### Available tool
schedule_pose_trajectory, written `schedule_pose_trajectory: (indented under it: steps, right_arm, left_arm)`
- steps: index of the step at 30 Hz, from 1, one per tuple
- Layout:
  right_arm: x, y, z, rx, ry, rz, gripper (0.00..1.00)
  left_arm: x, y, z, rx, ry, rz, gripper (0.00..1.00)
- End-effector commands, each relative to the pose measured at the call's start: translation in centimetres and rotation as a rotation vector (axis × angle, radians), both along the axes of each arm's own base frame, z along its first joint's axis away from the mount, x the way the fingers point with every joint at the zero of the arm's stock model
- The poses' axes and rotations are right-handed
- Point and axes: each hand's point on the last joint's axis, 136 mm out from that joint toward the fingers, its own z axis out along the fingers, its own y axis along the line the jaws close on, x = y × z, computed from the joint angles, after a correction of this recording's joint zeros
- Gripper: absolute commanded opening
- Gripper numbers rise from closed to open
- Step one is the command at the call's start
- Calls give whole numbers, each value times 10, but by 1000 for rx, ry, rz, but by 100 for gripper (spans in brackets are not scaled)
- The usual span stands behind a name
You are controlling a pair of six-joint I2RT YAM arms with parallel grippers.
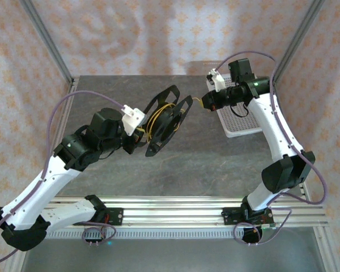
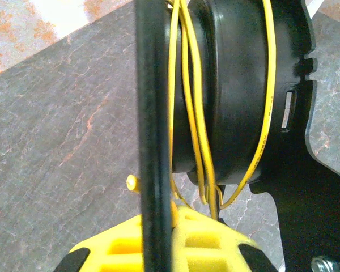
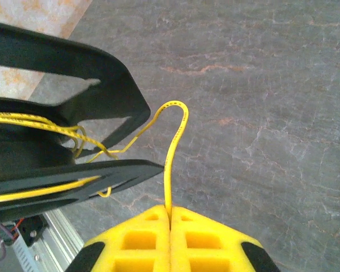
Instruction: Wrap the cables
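Yellow ribbed fingers (image 3: 212,232) of the right gripper (image 3: 170,214) sat closest to the wrist camera, pressed flat together with the thin yellow cable (image 3: 169,170) pinched in the seam between them. From that pinch the cable rose, bent over in a tight hairpin and ran back to the black octagonal plastic spool (image 3: 62,170), where a few slack turns lay round the drum between its two flanges.

Seen from above, the spool (image 1: 169,119) hung tilted between the arms, apparently lifted off the dark grey stone-patterned tabletop (image 1: 187,167). The left gripper (image 1: 137,135) was at its near flange and the right gripper (image 1: 204,102) just past the far one. On the left wrist camera the left gripper (image 2: 157,226) was clamped on the rim of one black flange, with loops of cable (image 2: 195,113) lying loose on the drum beside it.

That cable looked light and springy, stiff enough to hold its bend rather than droop. Its smooth jacket would likely slip through the pads under a hard pull. I judged the best hold to be close to the free end, as the right gripper had it. The lead should be kept short and taut, or the turns would spring off. The spool seemed rigid, so gripping it by the flange rim looked sound.
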Motion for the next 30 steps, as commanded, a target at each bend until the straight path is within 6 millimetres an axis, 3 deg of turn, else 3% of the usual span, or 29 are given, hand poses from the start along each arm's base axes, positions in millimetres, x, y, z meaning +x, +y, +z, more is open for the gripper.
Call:
schedule_pose_trajectory:
  steps: [1,8,13,23,30]
  right_arm:
    - [8,3,43,83,-131,-116,0]
    - [-1,23,109,300,-263,-244,0]
    - [-15,50,131,408,-247,-326,0]
    - [-51,111,127,482,-314,-485,0]
    - [-72,148,100,451,-374,-523,0]
  left_arm:
    - [8,-7,29,-38,-89,-7,0]
    - [22,-11,14,-4,-62,19,0]
    - [37,-15,7,7,-24,80,0]
    - [67,-15,16,-100,63,312,0]
    - [79,-14,22,-216,155,459,0]
